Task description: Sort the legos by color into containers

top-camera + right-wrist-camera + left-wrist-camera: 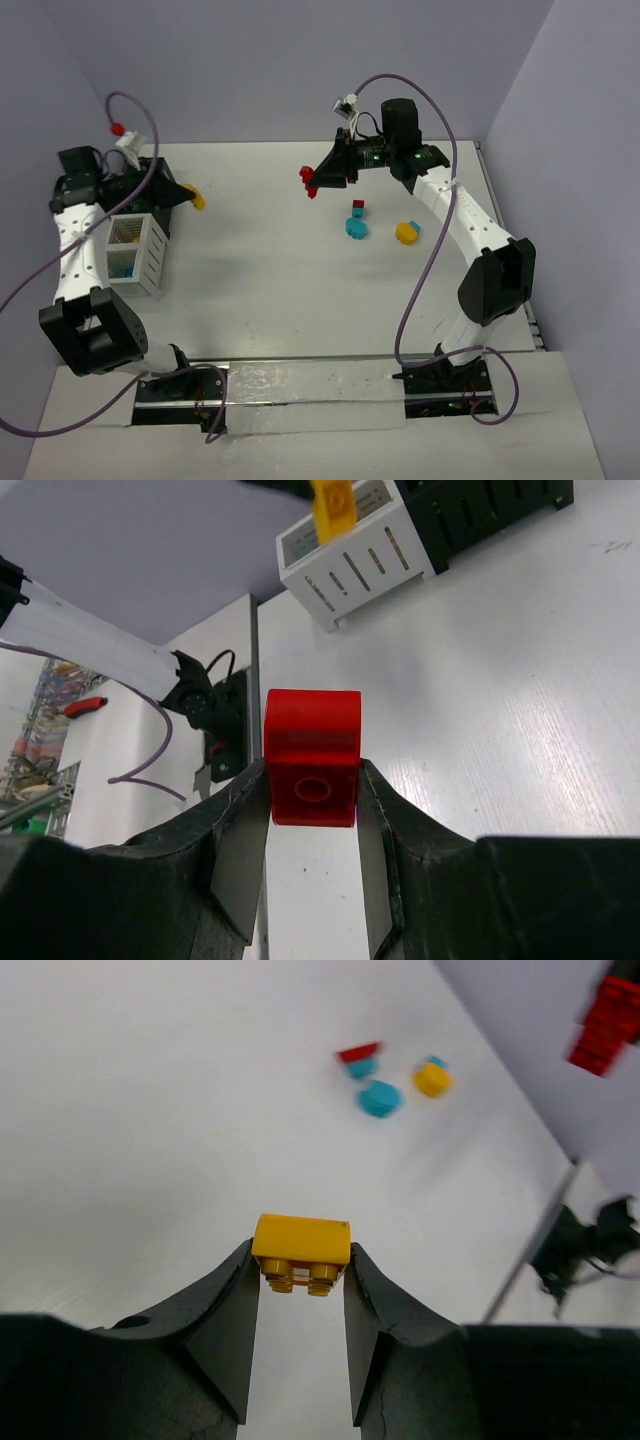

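My left gripper (300, 1260), low centre of its wrist view, pinches a yellow plastic brick (300, 1238); the right gripper (312, 790) clamps a red plastic brick (312, 730). I'd release each squarely above the white slatted plastic bin (137, 250) or the black slatted bin (480, 510), overhead frame's left

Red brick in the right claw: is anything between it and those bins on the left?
Nothing lies on the table between the red brick and the white bin or black bin. But the left gripper, holding a yellow brick, hangs right in front of them and may be in the way.
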